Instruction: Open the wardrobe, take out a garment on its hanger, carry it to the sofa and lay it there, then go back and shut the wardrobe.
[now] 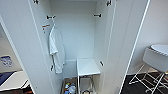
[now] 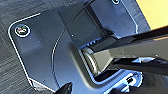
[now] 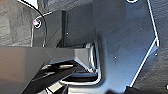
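Wardrobe [image 1: 75, 37] stands open, both doors swung wide, white interior with black pegs [image 1: 50, 17] high on the side walls; a white shirt [image 1: 56, 48] hangs from the left-side peg, a white shelf [image 1: 87, 67] sits low inside, a box of mixed items [image 1: 69, 87] on the wardrobe floor beside it. White round chair [image 1: 156, 58] on thin white legs stands right of the wardrobe over dark floor. Wrist views give just the robot's dark plate and jointed bar above grey carpet [image 2: 10, 72], so I cannot tell either gripper's opening, what it holds, or where the wardrobe lies relative to it.
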